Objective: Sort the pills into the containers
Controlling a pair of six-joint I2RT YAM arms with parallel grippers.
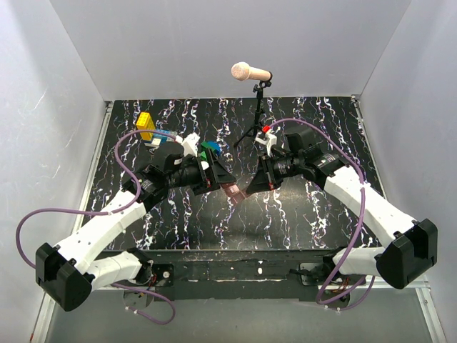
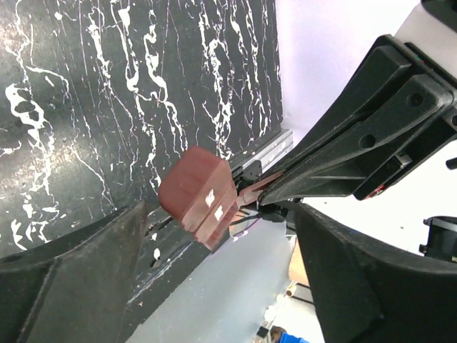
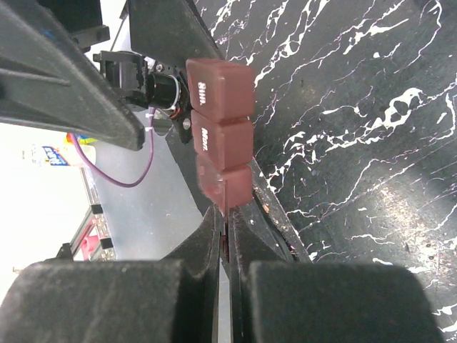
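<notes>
Mid-table [image 1: 314, 221], the two arms meet. The right gripper [image 3: 228, 232] is clamped on one end of the box [image 3: 221, 121], apparently holding it well above the surface. The left gripper [image 2: 220, 207] stands wide apart at the other end, grasping nothing. No pills show and only one end lid looks open, so sorting seems barely begun.

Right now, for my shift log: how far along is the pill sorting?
Done: nothing shows; no pills in view. In hand: right gripper pinches the pill box by one end, left gripper open around it. Left: one end lid looks open, all sorting.
</notes>
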